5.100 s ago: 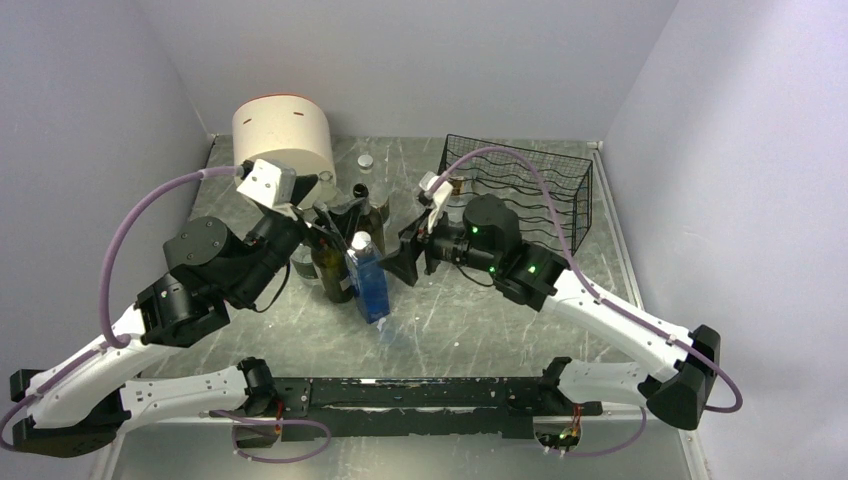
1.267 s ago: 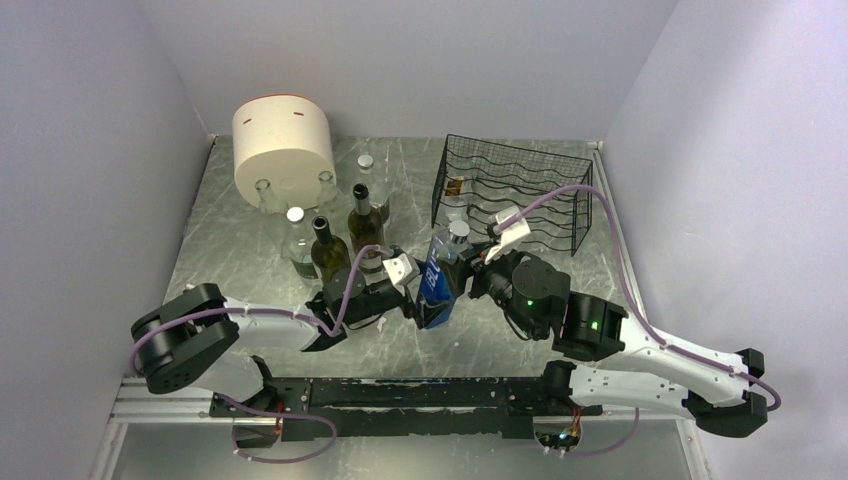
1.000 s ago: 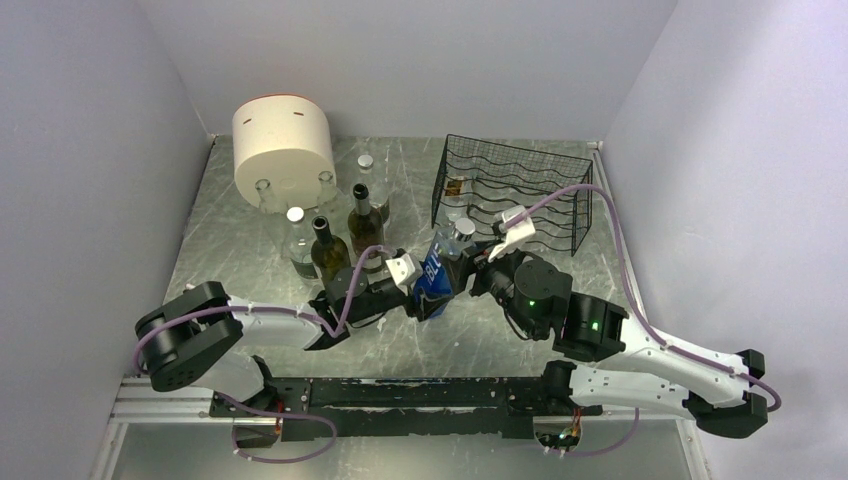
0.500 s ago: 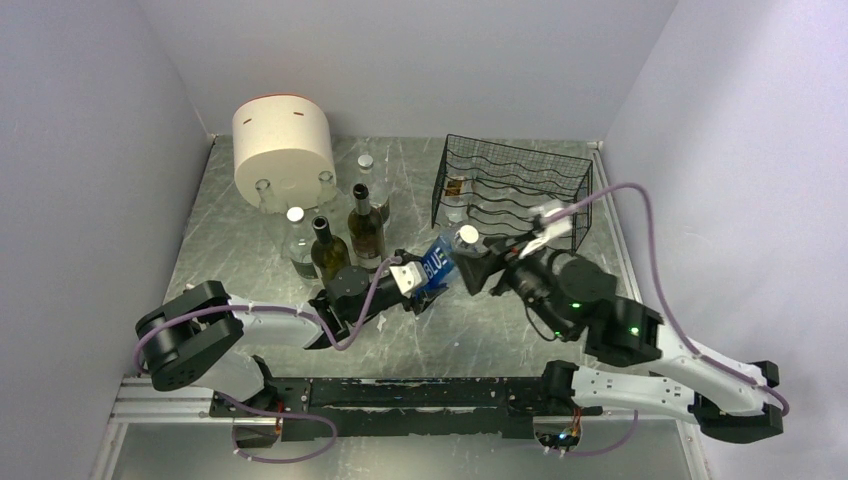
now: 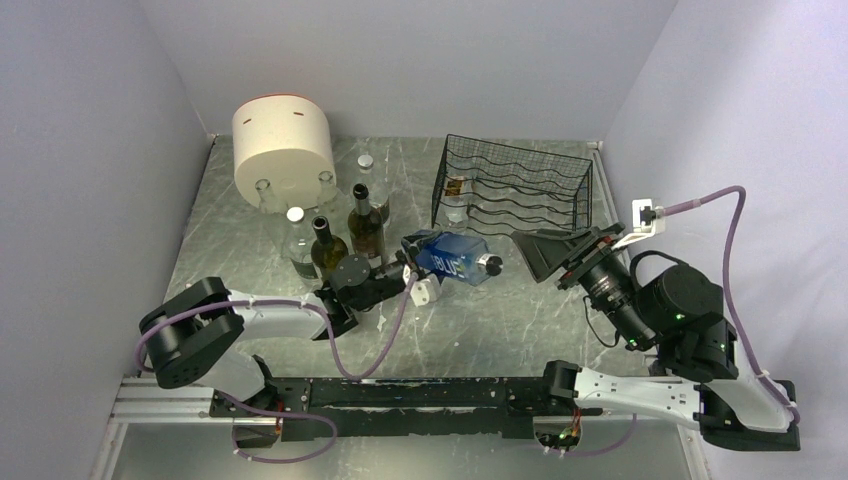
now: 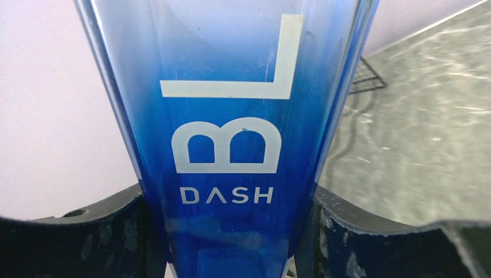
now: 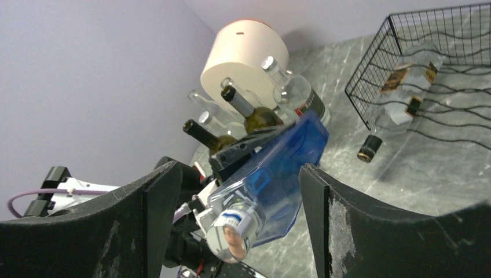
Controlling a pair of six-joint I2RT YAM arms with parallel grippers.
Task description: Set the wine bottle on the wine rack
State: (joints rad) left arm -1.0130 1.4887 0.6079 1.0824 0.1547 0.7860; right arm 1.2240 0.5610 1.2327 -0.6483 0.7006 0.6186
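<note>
Blue square glass wine bottle [image 5: 452, 262] held level in left claw [image 5: 418, 260]; cap [image 5: 492, 266] points at wide, empty right claw [image 5: 535, 258], nearer black wire rack [image 5: 515, 195].

blue square glass bottle [image 5: 452, 260]: one
dark green glass wine bottles [image 5: 326, 258]: two
clear glass bottles [image 5: 298, 250]: five, I think
black wire rack [image 5: 515, 195]: one
cream cylindrical container [image 5: 283, 140]: one

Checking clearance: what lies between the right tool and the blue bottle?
Only bare table, seen from the top view, separates right tool and blue bottle.
</note>
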